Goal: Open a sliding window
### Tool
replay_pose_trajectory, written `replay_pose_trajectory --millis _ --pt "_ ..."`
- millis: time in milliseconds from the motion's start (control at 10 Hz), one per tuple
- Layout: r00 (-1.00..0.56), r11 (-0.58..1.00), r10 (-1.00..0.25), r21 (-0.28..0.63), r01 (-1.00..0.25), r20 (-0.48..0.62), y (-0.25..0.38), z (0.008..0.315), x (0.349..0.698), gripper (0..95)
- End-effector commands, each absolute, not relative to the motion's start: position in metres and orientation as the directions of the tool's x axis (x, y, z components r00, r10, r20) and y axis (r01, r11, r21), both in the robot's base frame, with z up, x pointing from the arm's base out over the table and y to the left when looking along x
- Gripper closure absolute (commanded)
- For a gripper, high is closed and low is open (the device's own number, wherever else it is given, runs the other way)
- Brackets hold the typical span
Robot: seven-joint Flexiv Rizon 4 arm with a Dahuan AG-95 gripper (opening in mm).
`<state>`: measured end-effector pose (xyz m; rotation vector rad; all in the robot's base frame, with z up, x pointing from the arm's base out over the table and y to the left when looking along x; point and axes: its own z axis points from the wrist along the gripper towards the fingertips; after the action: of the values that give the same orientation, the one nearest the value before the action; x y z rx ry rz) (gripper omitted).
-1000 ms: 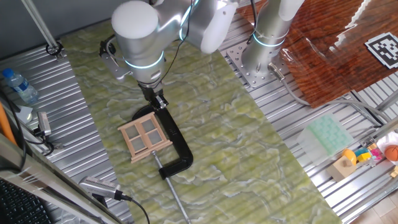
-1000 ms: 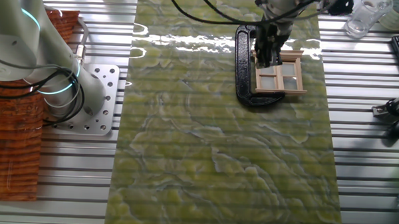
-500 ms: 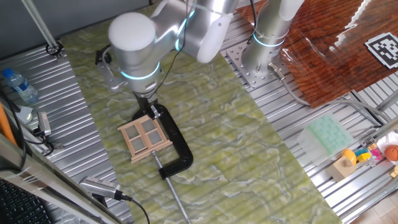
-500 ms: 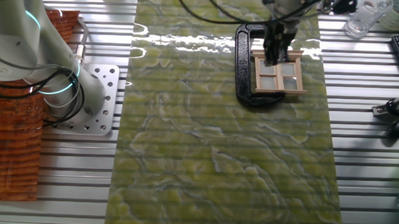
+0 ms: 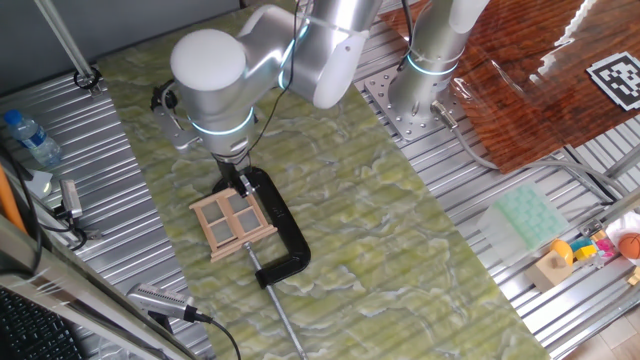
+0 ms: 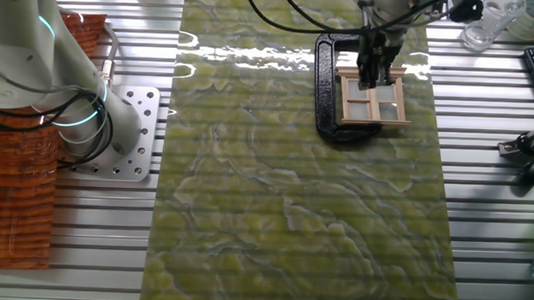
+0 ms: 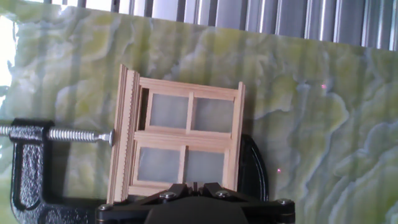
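The sliding window [image 5: 232, 222] is a small tan wooden frame with four panes, lying flat on the green mat and held in a black C-clamp [image 5: 278, 228]. My gripper [image 5: 238, 186] points down at the window's far edge, next to the clamp's bar. From the other side the gripper [image 6: 374, 72] covers the upper middle of the window [image 6: 376, 102]. In the hand view the window [image 7: 180, 140] fills the centre, and my gripper [image 7: 191, 186] sits at its near edge with the fingers drawn together. Whether they touch the wood I cannot tell.
The clamp's screw [image 7: 68, 134] presses on the window's near side. A water bottle [image 5: 27, 136] and a camera [image 5: 165, 302] lie left of the mat. A green tray [image 5: 527, 216] and coloured toys [image 5: 585, 251] are at the right. The robot base [image 6: 118, 132] stands on the ribbed table.
The gripper has moved a little sideways over the window's edge. The window and the clamp have not shifted.
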<state>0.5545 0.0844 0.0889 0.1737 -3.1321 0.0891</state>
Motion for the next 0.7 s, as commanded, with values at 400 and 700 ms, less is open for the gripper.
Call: replay_pose_trajectory --millis 400,700 --pt "-0.995 0.994 -0.096 -0.054 -0.096 0.006 0.088 0.075 0.558 95.0" --pt "-0.997 0.995 -0.08 -0.054 -0.08 0.003 0.091 0.068 0.557 95.0"
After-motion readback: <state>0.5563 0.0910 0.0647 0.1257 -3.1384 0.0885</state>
